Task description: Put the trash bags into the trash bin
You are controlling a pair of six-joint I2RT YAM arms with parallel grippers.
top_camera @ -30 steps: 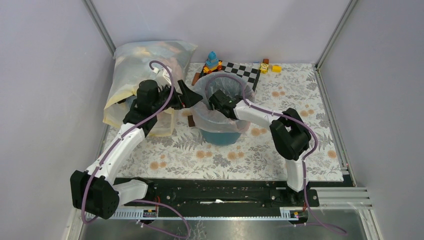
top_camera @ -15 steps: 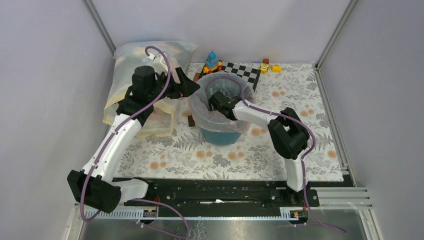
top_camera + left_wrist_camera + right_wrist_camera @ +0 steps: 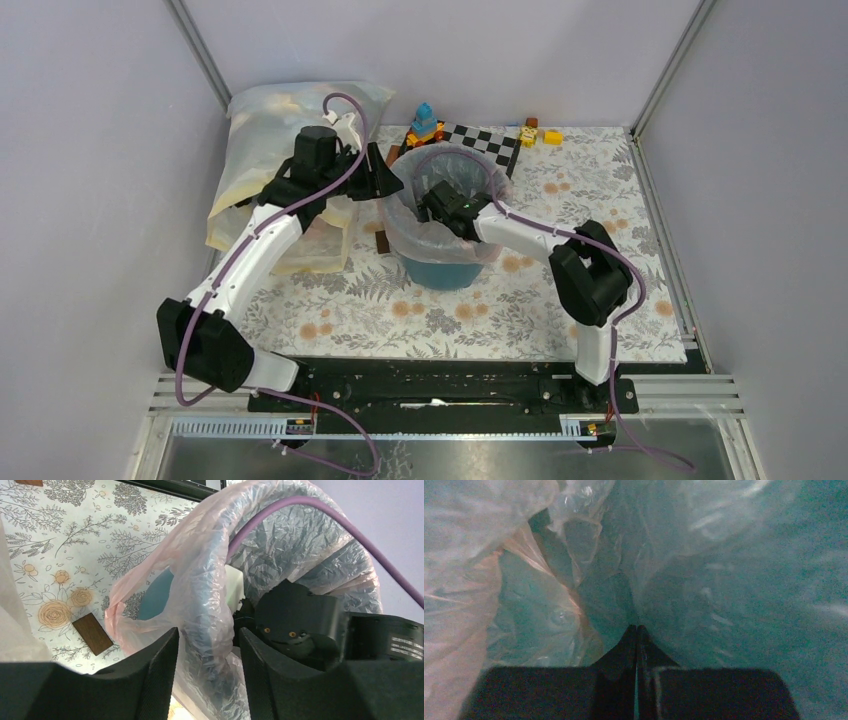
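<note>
The trash bag (image 3: 400,222) lines the trash bin (image 3: 446,274); the right gripper (image 3: 637,630) is inside, jaws pressed together. The left gripper (image 3: 207,636) straddles the rim, pinch unclear; a sack (image 3: 262,122) lies beside.

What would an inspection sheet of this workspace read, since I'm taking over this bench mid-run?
Surface: flowered cloth, lying flat.
Job's things: pink bag lines the blue bin, its edge folded over the rim.
Clutter: big sack of bags back left; toy stack, checkered board and small blocks at the back; brown tile beside the bin.
Grippers: left gripper, jaws astride the bag-covered rim, clamped or not unclear; right gripper inside the bin, jaws shut.
Cables: purple cable loops up by the sack; second cable arcs over the bin's mouth.
Surroundings: grey walls, metal posts.
</note>
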